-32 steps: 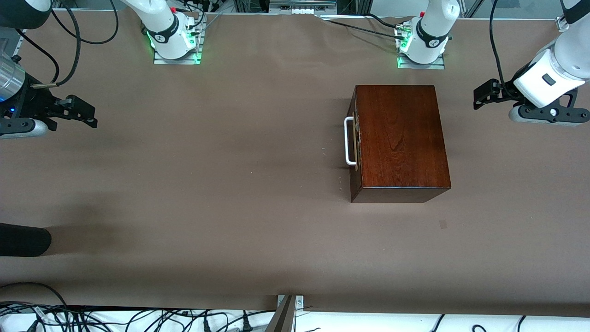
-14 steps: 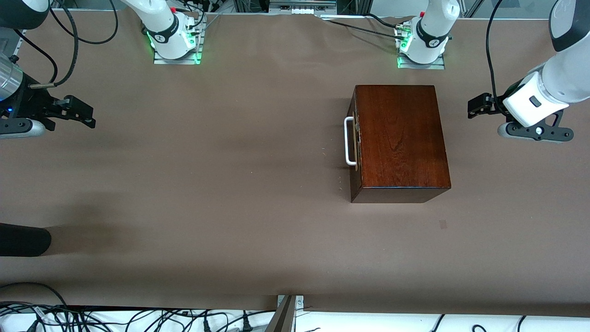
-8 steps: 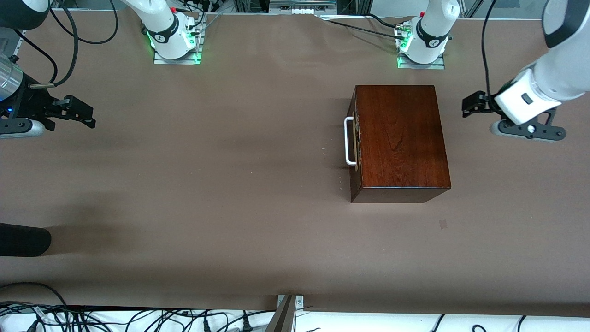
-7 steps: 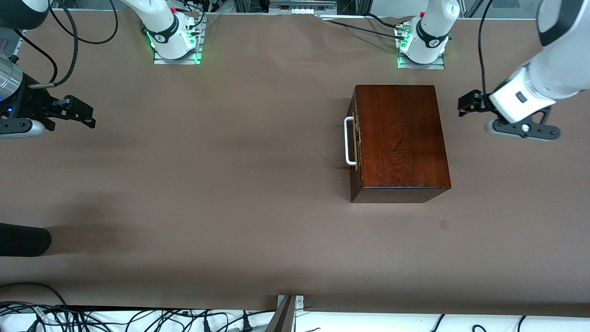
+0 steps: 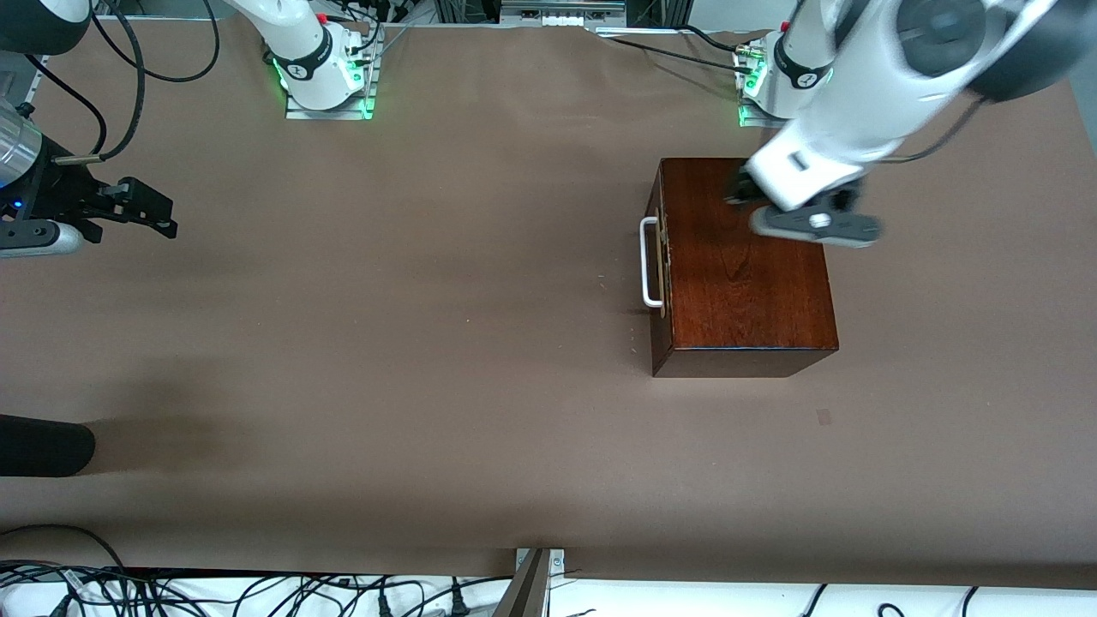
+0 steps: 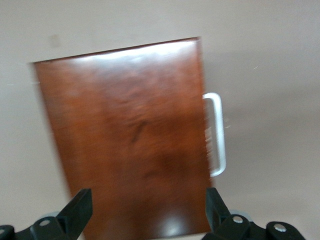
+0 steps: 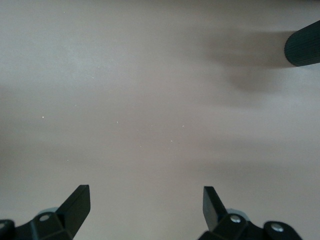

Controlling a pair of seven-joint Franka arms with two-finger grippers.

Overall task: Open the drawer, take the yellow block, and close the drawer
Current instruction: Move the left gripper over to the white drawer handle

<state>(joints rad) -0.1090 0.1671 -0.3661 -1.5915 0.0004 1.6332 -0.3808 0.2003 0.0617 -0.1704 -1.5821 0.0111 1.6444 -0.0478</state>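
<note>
Left tool (image 6: pixel 145 212) spread over glossy mahogany box (image 5: pixel 744 257), drawer shut; rigid white loop handle (image 5: pixel 649 261) best grip. Right tool (image 7: pixel 145 210) spread, waiting.

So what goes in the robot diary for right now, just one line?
drawer: shut | left gripper: open, over glossy dark wooden box | right gripper: open, waiting | yellow block: unseen

A glossy, dark mahogany-coloured wooden box (image 5: pixel 744 257) sat flat on the brown table toward the left arm's end, its long sides running toward and away from the front camera. Its drawer (image 5: pixel 658 261) was shut, the dark reddish-brown front flush with the box face that looked toward the right arm's end of the table. A white loop handle (image 5: pixel 649 261) stood out from that front, running along it. The small yellow block was nowhere to be seen.
</note>
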